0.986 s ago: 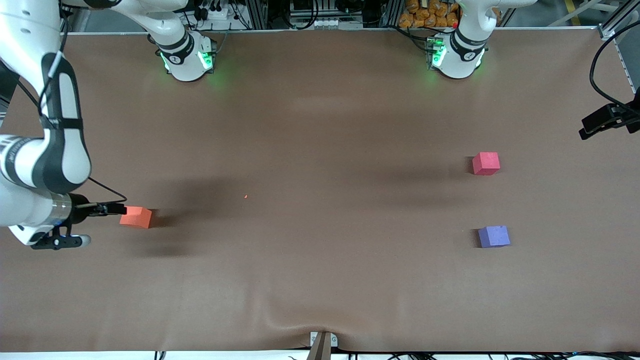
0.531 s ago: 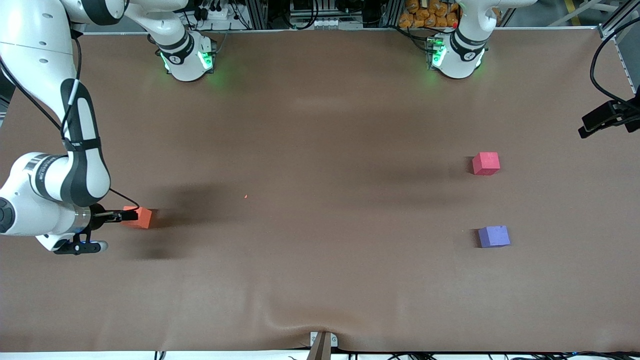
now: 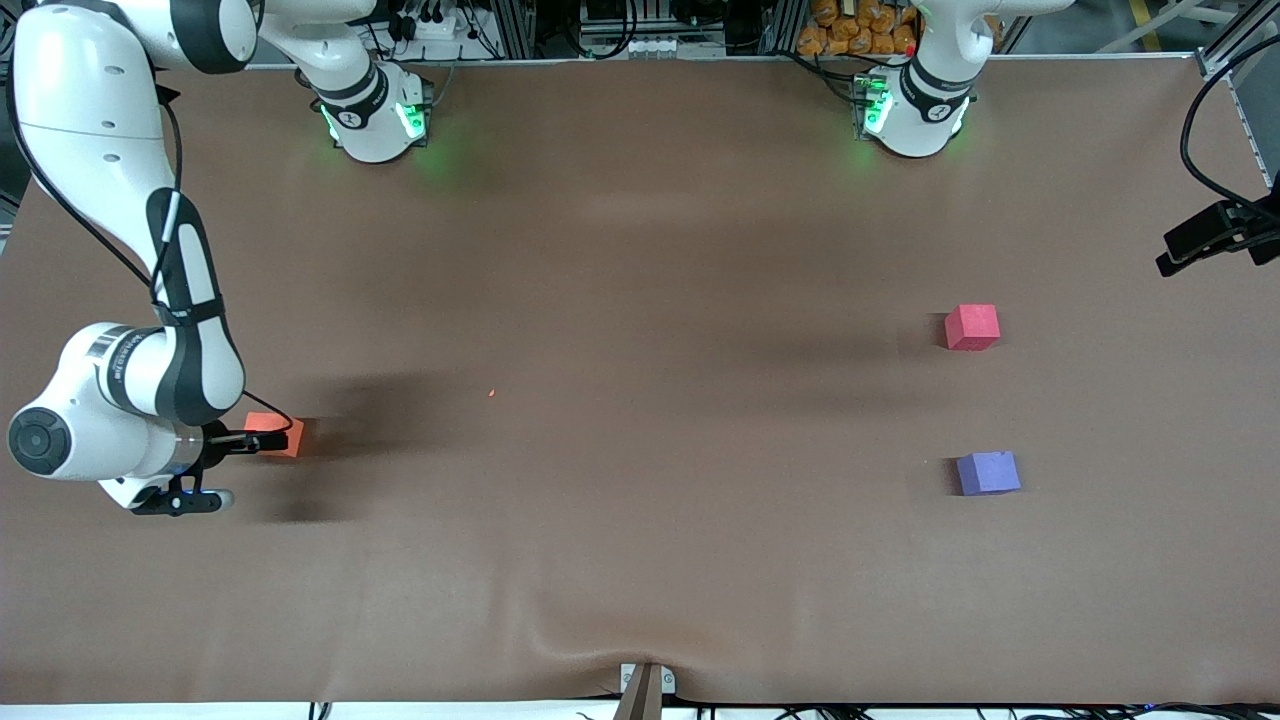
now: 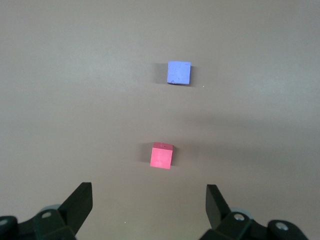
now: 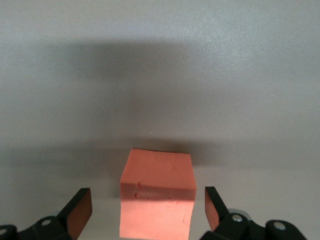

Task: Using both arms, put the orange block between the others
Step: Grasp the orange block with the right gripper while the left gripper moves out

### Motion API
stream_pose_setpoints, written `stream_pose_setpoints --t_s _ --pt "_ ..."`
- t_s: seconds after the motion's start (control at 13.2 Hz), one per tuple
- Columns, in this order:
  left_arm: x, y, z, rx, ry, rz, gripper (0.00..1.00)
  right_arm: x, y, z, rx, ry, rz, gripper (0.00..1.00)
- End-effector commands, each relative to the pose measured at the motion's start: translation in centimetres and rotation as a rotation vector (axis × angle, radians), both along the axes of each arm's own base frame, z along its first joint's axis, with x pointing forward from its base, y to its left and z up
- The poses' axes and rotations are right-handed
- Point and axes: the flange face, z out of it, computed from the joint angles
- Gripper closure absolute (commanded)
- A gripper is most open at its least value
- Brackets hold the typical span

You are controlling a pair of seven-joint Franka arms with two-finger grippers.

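The orange block [image 3: 283, 436] sat on the brown table [image 3: 640, 560] at the right arm's end. The right gripper [image 5: 148, 207] was spread wide around it, fingers apart from its sides. The left gripper [image 4: 149, 205] was spread too, high over the red cube [image 3: 972, 326]. The purple cube [image 3: 988, 472] lay nearer the camera, with bare table between them.
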Motion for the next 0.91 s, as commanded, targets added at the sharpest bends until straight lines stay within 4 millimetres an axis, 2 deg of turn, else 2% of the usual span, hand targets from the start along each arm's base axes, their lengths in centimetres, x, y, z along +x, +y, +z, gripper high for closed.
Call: stream_pose_setpoints --t_s 0.0,0.3,0.45,0.53,0.68,0.76,0.83 --pt "0.5 -1.0 -0.7 -0.017 0.005 -0.027 0.0 -0.2 -0.5 -0.9 0.011 0.001 0.004 0.0" --pt "1.3 -2.8 -2.4 -0.037 0.035 -0.055 0.0 -0.7 -1.6 -2.4 0.018 0.02 0.012 0.0" --pt "1.6 -3.2 -2.5 -0.039 0.035 -0.052 0.0 -1.1 -1.6 -2.8 0.022 0.03 0.008 0.0" --pt "1.7 -3.4 -2.9 -0.039 0.043 -0.048 0.0 -1.2 -1.5 -3.0 0.022 0.036 0.006 0.07" --pt "2.0 -4.6 -3.7 -0.039 0.057 -0.068 0.0 -1.3 -1.4 -3.0 0.025 0.042 0.005 0.34" --pt "2.0 -5.9 -3.6 -0.039 0.056 -0.082 0.0 -1.2 -1.4 -2.9 0.024 0.039 0.005 0.4" --pt "2.0 -6.3 -3.8 -0.035 0.061 -0.07 0.0 -1.0 -1.2 -2.5 0.024 0.033 0.009 0.44"
